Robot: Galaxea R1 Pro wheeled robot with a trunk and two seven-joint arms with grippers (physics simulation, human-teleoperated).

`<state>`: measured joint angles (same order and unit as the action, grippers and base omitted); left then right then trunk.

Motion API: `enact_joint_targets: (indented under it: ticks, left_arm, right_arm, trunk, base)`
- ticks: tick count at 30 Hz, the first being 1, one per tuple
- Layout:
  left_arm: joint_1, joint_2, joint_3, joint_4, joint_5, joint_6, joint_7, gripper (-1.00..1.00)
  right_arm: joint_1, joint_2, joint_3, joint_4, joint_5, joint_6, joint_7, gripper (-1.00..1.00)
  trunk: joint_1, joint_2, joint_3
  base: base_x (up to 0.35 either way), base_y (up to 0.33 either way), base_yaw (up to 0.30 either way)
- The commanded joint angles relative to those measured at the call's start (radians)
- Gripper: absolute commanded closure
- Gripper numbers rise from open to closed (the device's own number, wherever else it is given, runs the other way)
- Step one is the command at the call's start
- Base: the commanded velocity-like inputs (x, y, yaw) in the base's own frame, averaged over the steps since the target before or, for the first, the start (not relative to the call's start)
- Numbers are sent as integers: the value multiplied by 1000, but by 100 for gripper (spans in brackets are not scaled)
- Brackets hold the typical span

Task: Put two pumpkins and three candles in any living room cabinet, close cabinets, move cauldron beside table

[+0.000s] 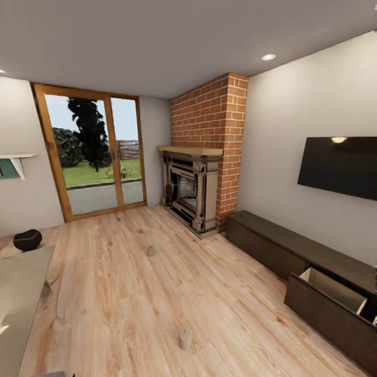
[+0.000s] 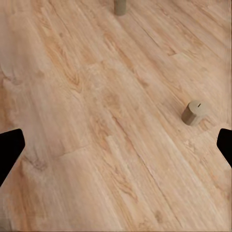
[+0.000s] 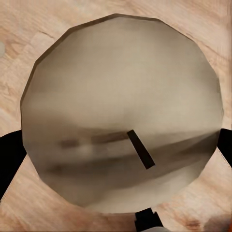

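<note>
A squat white candle (image 3: 96,96) with a dark wick (image 3: 141,149) sits close up between the dark fingers (image 3: 7,162) of my right gripper (image 3: 116,150), which is shut on it above the wood floor. Two more candles stand on the floor, one near (image 1: 185,338) and one farther off (image 1: 151,251). My left gripper (image 2: 117,147) hangs open over bare floor, with a candle (image 2: 194,112) ahead of it and another (image 2: 120,6) beyond. The black cauldron (image 1: 27,239) rests on the floor past the glossy table (image 1: 21,293). The dark-brown cabinet (image 1: 272,235) has one drawer (image 1: 330,290) pulled open. The pumpkins are out of view.
A brick fireplace (image 1: 191,191) stands in the far corner next to the cabinet. A dark TV (image 1: 337,165) hangs on the wall above the cabinet. A glass patio door (image 1: 94,157) fills the back wall. Wide wood floor lies between table and cabinet.
</note>
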<state>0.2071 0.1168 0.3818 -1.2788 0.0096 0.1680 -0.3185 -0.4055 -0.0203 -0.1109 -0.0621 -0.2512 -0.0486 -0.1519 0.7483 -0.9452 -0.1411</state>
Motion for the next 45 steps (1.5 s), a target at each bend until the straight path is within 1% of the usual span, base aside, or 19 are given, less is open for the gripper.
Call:
enact_joint_targets:
  ticks: [1,10,19,45]
  left_arm:
    - [0,0,2,-2,1,7,-5,-100]
    - [0,0,2,-2,0,7,-5,-100]
    - [0,0,2,-2,0,8,-5,-100]
    - [0,0,2,-2,0,8,-5,-100]
  right_arm:
    - [-1,0,-7,1,-3,-5,3,100]
    - [-1,0,-7,1,-3,-5,3,100]
    - [-1,0,-7,1,-3,-5,3,100]
    - [-1,0,-7,-2,-3,-5,3,100]
  trunk:
    - [1,-1,0]
    - [1,-1,11]
    - [1,-1,21]
    - [1,-1,51]
  base:
    - [308,-98,-215]
    - [271,-126,-215]
    - [183,-20,-215]
    - [18,0,-208]
